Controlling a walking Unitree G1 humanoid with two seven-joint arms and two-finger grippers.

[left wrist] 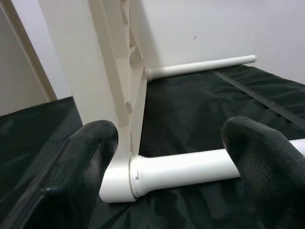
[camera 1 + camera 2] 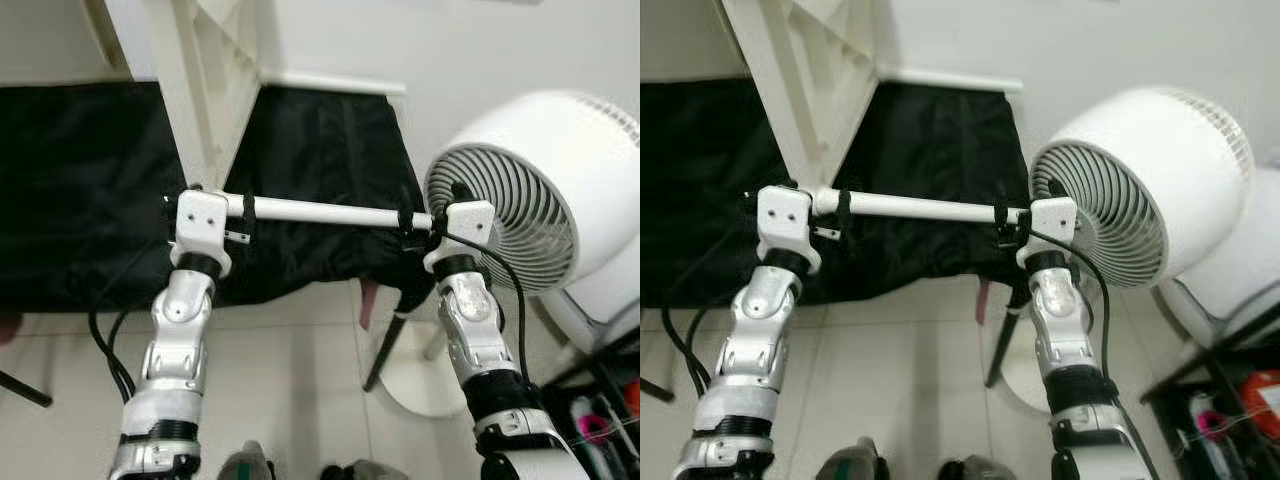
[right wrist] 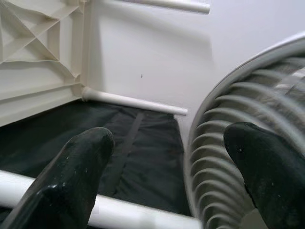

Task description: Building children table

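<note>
I had both arms raised ahead of me, the left pincer (image 2: 243, 216) and right pincer (image 2: 408, 230) at either end of a white table leg (image 2: 325, 211) lying horizontally across my view. In the left wrist view the two black fingers (image 1: 81, 162) stood apart on either side of the leg, just where its end met the corner socket (image 1: 116, 179) of the upturned white table top (image 2: 205, 80); whether they pressed on it I could not tell. The right pincer's fingers (image 3: 71, 171) were likewise spread, with the leg running between them low down.

The table top stood on edge against the white wall (image 2: 450, 50), its ribbed underside facing right, over a black cloth (image 2: 80, 190) that covered the surface below. A second leg (image 1: 200, 67) already stuck out from the top's far corner along the wall.

Room was tight on my right: a white fan (image 2: 530, 200) stood right beside the right pincer, its grille just beside the fingers. To the left, the cloth lay open. Pale floor tiles (image 2: 290, 370) showed below.
</note>
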